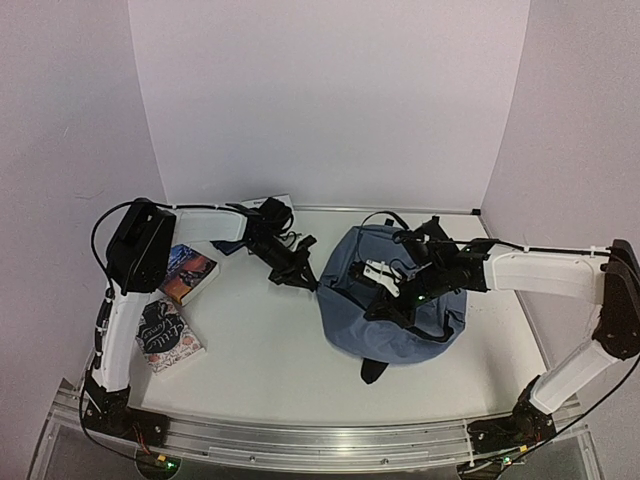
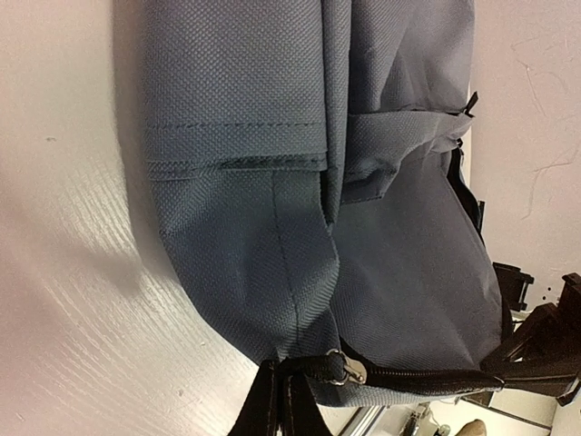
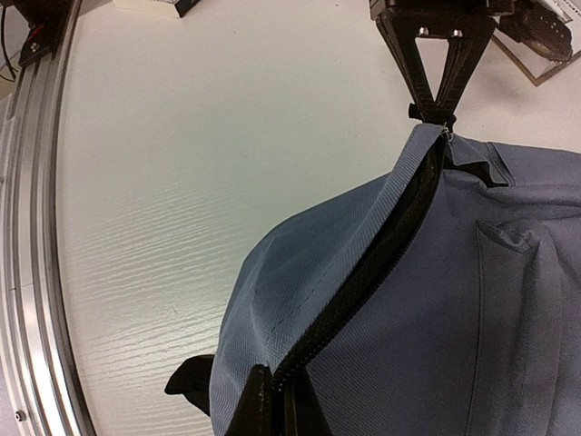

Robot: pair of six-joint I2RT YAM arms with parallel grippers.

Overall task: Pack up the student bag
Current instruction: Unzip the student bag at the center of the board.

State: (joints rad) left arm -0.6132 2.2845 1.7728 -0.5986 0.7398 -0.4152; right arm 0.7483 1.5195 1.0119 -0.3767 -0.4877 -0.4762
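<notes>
Table edges: a metal rail (image 1: 300,438) runs along the near side; pale walls (image 1: 330,100) close off the left, far and right sides.
Open room: bare table (image 1: 250,340) lies between the left-hand books and the bag, and in front of the bag towards the rail.
Student bag: the student bag (image 1: 400,320) lies right of centre on the table, with a black strap end (image 1: 372,372) sticking out on its near side.
Left arm: the elbow is raised at the left, and the forearm reaches right and down to the bag's left edge.
Left tool: the left tool (image 3: 433,111) is clenched on the bag's corner, at the end of the zipper (image 3: 363,282).
Right arm: the elbow is at the far right, and the forearm stretches left over the bag.
Right tool: the right tool (image 3: 272,401) is clenched on the bag's zipper edge.
Around: two books (image 1: 188,275) (image 1: 168,337) lie near the left arm's base, well apart from the bag.
</notes>
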